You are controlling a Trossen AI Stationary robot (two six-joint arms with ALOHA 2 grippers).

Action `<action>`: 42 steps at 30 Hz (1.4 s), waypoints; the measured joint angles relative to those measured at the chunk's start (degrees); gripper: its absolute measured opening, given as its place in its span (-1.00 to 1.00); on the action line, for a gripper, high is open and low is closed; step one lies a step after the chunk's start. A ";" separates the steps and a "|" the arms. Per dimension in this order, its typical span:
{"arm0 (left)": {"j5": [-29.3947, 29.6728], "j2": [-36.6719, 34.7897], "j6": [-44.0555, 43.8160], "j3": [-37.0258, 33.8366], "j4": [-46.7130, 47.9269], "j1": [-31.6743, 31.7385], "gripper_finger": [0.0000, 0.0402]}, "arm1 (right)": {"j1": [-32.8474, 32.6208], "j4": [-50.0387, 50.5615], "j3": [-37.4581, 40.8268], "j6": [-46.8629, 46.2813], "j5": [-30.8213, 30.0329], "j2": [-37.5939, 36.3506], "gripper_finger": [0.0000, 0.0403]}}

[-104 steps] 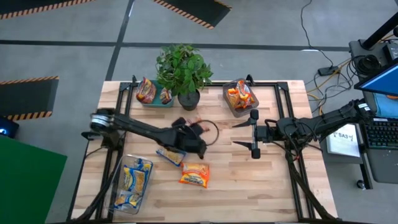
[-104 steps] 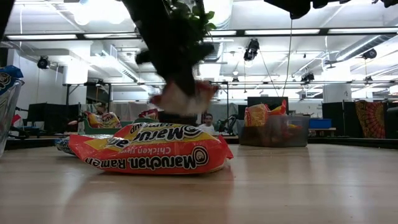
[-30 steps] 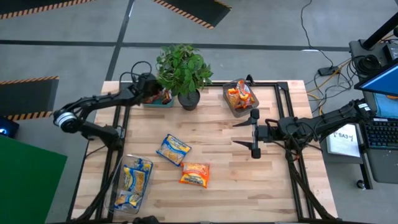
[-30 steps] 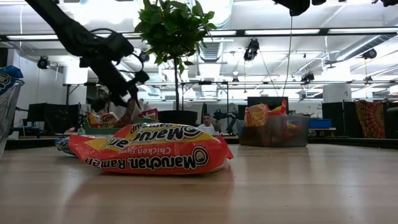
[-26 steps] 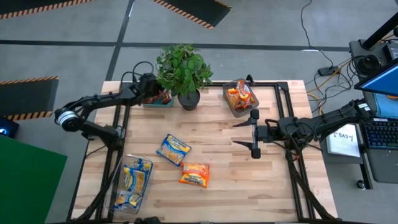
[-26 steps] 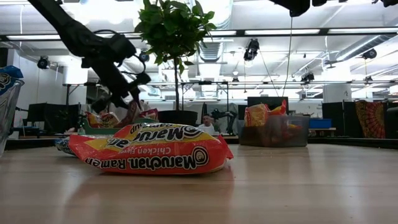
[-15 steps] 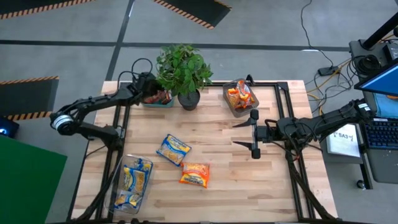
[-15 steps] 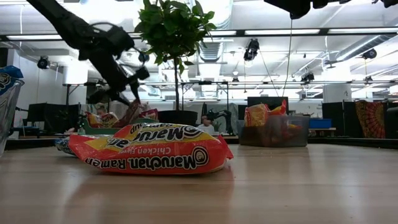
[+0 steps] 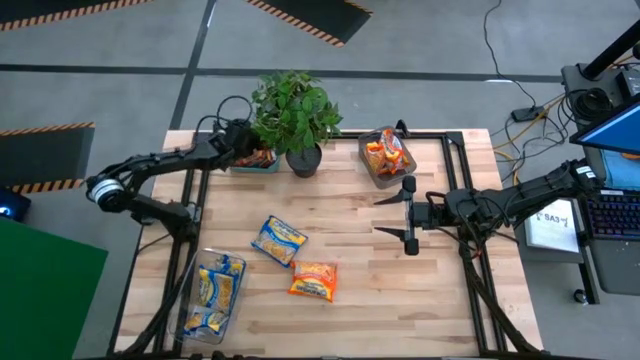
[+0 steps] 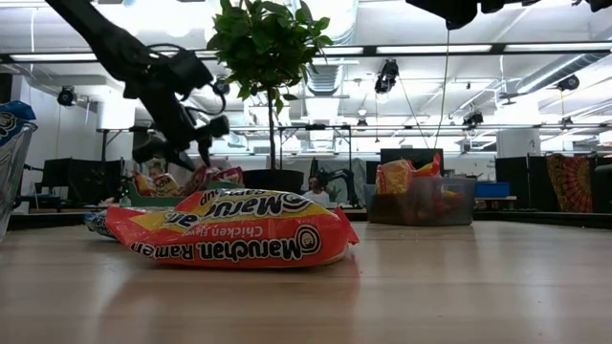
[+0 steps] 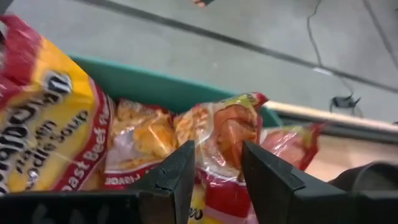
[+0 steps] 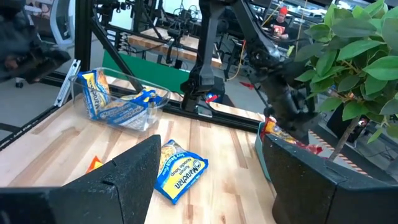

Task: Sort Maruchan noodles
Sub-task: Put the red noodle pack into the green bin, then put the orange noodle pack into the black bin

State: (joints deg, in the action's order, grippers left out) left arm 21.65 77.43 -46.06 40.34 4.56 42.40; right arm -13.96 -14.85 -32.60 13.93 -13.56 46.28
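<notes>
Left gripper (image 9: 243, 152) over the teal bin (image 9: 252, 165) of red noodle packets (image 11: 231, 138) — fingers parted.
On the tabletop (image 9: 440, 300), a clear bin (image 9: 212, 296) well nearer than that gripper holds blue-and-yellow packets; another clear bin (image 9: 387, 156), just beyond the right gripper (image 9: 409, 214), holds orange ones. The left arm reaches over the far edge; the right gripper hovers partly open. A blue packet (image 9: 278, 240) and an orange packet (image 9: 313, 280) lie loose between them.

Low view: blue-and-yellow packet (image 10: 98, 223) mostly hidden behind the orange packet (image 10: 229, 229). Clear bin (image 10: 11, 162) was cut off at the frame edge. Left wrist view: red packet (image 11: 46, 118) cropped, label only partly readable.
</notes>
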 joint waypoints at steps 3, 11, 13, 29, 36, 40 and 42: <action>0.06 2.11 0.91 -0.02 0.12 -0.57 -0.43 | 0.00 0.02 0.00 0.11 -0.02 0.00 0.34; 0.94 -1.01 4.10 0.26 1.19 -1.16 -0.43 | 0.00 0.11 0.00 0.00 -0.02 0.00 0.34; 0.95 -3.89 4.72 0.26 3.07 -2.48 -0.43 | 0.00 0.24 0.00 -0.35 -0.02 0.00 0.34; 14.88 -15.53 9.02 0.26 5.64 -42.20 -0.43 | -0.02 3.02 0.00 -16.80 0.33 4.01 0.34; 15.28 -12.84 9.57 0.26 2.48 -57.41 -0.43 | -0.02 2.60 0.00 -30.28 3.64 10.53 0.34; 15.28 -8.97 9.57 0.26 -2.25 -63.05 -0.43 | -0.04 2.74 -2.12 -37.75 12.40 15.48 0.34; 15.26 -6.40 9.57 0.26 -5.34 -64.75 -0.43 | -0.04 2.58 -4.13 -41.05 16.47 18.10 0.34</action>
State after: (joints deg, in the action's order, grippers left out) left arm 36.91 71.03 -36.50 40.60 -0.78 -22.35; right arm -14.00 -12.27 -36.73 -27.12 2.91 64.38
